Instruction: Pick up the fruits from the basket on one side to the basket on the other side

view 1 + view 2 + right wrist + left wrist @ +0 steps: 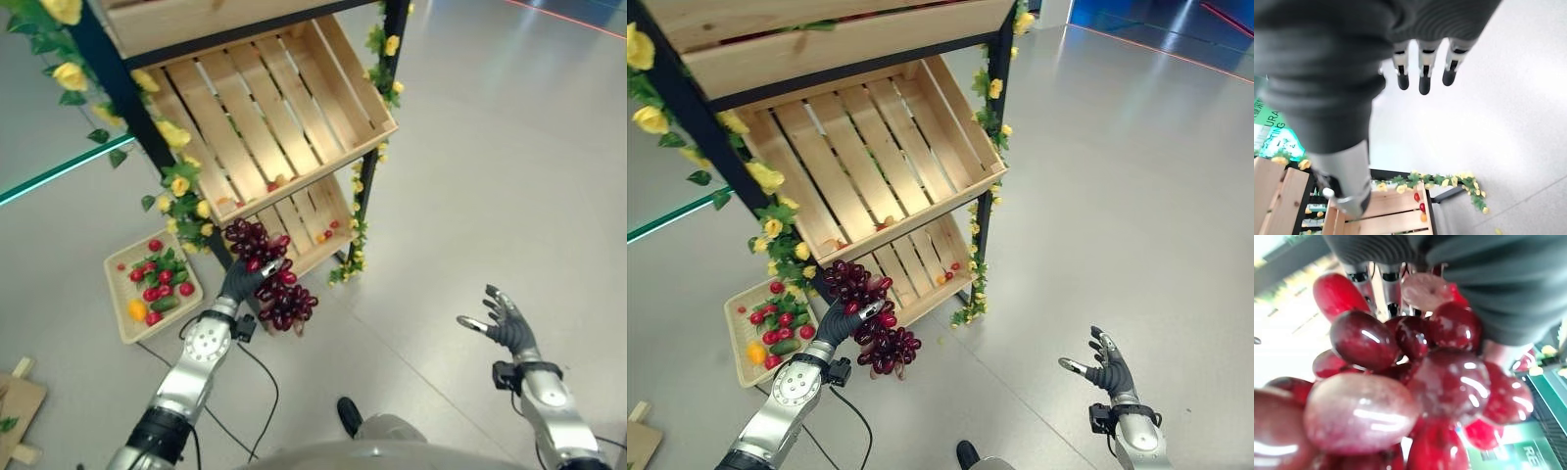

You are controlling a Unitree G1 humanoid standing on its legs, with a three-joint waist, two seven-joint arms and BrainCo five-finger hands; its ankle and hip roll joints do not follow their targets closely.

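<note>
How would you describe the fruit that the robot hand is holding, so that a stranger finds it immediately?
Find the wooden shelf of slatted crates trimmed with yellow flowers. In front of its lower crate, the left robot hand grips a bunch of grapes. It is dark red, hangs in the air, and is far larger than the small red fruits in the tray on the floor.

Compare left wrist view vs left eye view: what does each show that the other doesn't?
Left wrist view alone: the glossy skins of the dark red grape bunch close up, with the left hand fingers running down behind the grapes. Left eye view alone: the tilted slatted wooden crate on the black shelf frame, the flat tray of red and green produce on the floor, and the open right hand. Both: the left hand curled round the grapes.
</note>
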